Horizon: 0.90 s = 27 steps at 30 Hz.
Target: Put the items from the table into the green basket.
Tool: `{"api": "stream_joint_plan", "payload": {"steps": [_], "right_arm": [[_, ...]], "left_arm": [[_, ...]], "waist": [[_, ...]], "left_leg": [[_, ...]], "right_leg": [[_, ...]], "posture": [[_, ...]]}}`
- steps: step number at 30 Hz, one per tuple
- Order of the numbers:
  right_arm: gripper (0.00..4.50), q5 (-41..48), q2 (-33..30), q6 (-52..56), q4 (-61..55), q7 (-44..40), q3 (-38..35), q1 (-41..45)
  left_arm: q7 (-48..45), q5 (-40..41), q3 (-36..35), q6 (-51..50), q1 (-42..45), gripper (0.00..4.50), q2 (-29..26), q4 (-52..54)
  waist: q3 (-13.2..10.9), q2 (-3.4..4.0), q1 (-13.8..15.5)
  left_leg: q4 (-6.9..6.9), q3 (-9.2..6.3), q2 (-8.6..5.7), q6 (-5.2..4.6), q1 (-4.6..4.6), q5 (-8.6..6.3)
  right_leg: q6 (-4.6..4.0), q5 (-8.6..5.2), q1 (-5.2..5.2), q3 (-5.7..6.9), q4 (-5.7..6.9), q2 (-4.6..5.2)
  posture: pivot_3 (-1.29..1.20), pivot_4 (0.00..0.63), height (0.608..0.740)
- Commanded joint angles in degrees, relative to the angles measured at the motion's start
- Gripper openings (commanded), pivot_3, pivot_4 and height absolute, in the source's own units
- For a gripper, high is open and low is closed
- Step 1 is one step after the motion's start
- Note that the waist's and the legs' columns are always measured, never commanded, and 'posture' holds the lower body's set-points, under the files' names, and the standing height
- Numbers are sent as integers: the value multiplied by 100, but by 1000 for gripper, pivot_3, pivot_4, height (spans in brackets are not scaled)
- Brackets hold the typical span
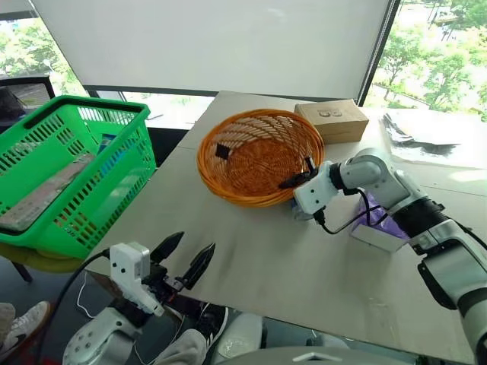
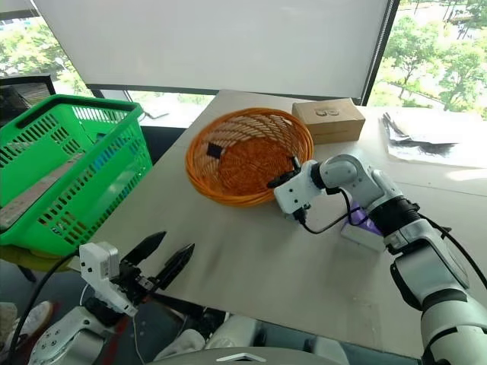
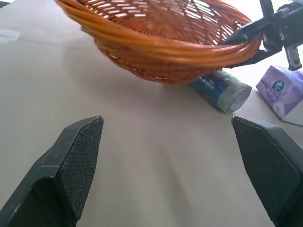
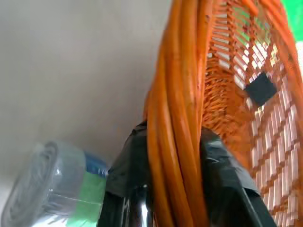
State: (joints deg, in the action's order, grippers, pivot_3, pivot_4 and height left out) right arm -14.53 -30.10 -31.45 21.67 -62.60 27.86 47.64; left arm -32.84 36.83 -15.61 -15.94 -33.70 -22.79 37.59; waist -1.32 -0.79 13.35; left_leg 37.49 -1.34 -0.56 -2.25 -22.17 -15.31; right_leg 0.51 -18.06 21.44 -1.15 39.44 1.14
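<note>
Wicker bowl (image 4: 180, 109): orange; its rim pinched between the right gripper's (image 4: 177, 165) black fingers
Roll of plastic bags: lying on the table (image 1: 266, 266) just beside that gripper, under the bowl's edge
Tissue pack (image 3: 283, 90): behind the right wrist
Left gripper (image 1: 185, 260): spread wide, empty, at the table's near edge
Green basket (image 1: 68, 175): well left of it

My matt black fingers (image 4: 222, 184) pinched the bowl's (image 1: 259, 156) glossy woven wicker rim. The roll of bags looked like shiny clear plastic, the basket (image 1: 68, 175) shiny plastic, the table (image 1: 266, 266) smooth and matt.
</note>
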Motion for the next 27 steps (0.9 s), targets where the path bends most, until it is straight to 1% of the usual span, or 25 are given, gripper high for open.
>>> {"api": "stream_joint_plan", "payload": {"steps": [1,3,4,6,10,12,14,16,17,18,19,20,21,24,25,26,27], "right_arm": [[453,550,-111,-18,-698,173,-532,-26],[453,708,-255,95,-968,395,-871,-90],[453,757,-423,288,-1072,536,-1144,-148],[453,647,-811,699,-1189,781,-1564,-277],[453,524,-1757,1949,-1255,1142,-2461,-864],[453,298,-2170,2264,-1072,1461,-2776,-1179],[453,215,-2402,2419,-835,1700,-2954,-1360],[453,207,-2508,2516,-586,1810,-3010,-1425],[453,129,-2561,2422,-351,1856,-2935,-1392],[1474,92,-2564,2332,-127,1909,-2873,-1346],[1796,-12,-2601,2210,88,1965,-2773,-1318],[2324,-99,-2653,2056,258,1965,-2672,-1303],[2785,-147,-2688,1973,384,1993,-2639,-1316],[4333,147,-2806,2293,77,1747,-2863,-1610],[4468,539,-2843,2674,-419,1383,-3033,-1929],[4468,823,-2871,2953,-794,1133,-3156,-2176],[4468,1487,-2828,3565,-1509,769,-3396,-2584]], "left_arm": [[-55,44,-66,3,239,4500,-116,6],[-51,55,-44,-43,483,4500,-190,-21],[-11,58,11,-105,717,4500,-234,-13],[100,94,137,-263,1178,4500,-287,15],[301,96,638,-655,2309,4500,-269,-81],[302,-4,939,-794,2734,4500,-228,-259],[312,-74,1119,-871,2999,4500,-189,-427],[305,-98,1238,-920,3182,4500,-155,-566],[317,-134,1315,-978,3311,4500,-133,-687],[322,-171,1389,-1022,3426,4500,-107,-805],[321,-215,1468,-1057,3524,4500,-80,-909],[321,-264,1542,-1086,3605,4500,-61,-999],[366,-391,1646,-1145,3728,4500,-47,-1141],[838,-740,1808,-1412,4318,4500,226,-1793],[953,-850,1893,-1462,4574,4500,355,-2013],[1010,-938,1956,-1488,4734,4500,444,-2145],[1130,-1008,2038,-1594,5003,4500,620,-2372]], "waist": [[0,0,-1],[0,0,1],[-1,1,16],[-2,2,55],[3,-4,115],[8,-4,87],[12,5,-58],[15,25,-267],[13,34,-416],[13,39,-529],[15,44,-649],[15,45,-798],[15,45,-882],[15,48,-1079],[13,45,-1096],[11,42,-1099],[11,42,-1120]], "left_leg": [[0,-1,0,0,-9,0],[6,-5,0,0,-31,0],[11,-11,-1,1,-42,1],[34,-32,-3,2,-62,0],[59,-42,-20,1,-67,-1],[63,-34,-24,0,-68,-1],[64,-24,-26,-4,-72,-3],[62,-12,-25,-3,-73,-2],[62,-6,-22,-3,-72,-2],[61,-6,-17,-1,-70,1],[60,-5,-15,1,-67,1],[60,-5,-13,1,-62,2],[60,-2,-12,0,-53,2],[63,5,-12,-3,-29,1],[64,4,-12,-4,-22,1],[67,-2,-12,-5,-3,1],[67,-5,-12,-6,4,0]], "right_leg": [[0,0,8,1,0,0],[-1,2,27,7,0,-1],[-1,2,32,13,1,-1],[-1,3,32,35,1,0],[0,4,22,49,-3,16],[0,4,14,43,-7,22],[1,4,16,35,-9,23],[2,5,21,23,-6,19],[2,5,24,13,-4,11],[2,5,24,10,-2,4],[2,5,24,10,1,-1],[2,5,23,8,7,-6],[1,4,22,4,21,-8],[1,4,8,-9,38,-12],[2,4,0,-9,39,-11],[2,4,-20,-2,37,-12],[2,4,-30,-1,37,-12]], "posture": [[287,0,740],[272,0,740],[264,0,740],[254,0,740],[174,0,740],[139,0,740],[107,0,740],[88,0,740],[43,0,740],[43,0,740],[28,0,740],[28,0,740],[30,0,740],[33,0,740],[28,0,740],[26,0,740],[26,0,740]]}}
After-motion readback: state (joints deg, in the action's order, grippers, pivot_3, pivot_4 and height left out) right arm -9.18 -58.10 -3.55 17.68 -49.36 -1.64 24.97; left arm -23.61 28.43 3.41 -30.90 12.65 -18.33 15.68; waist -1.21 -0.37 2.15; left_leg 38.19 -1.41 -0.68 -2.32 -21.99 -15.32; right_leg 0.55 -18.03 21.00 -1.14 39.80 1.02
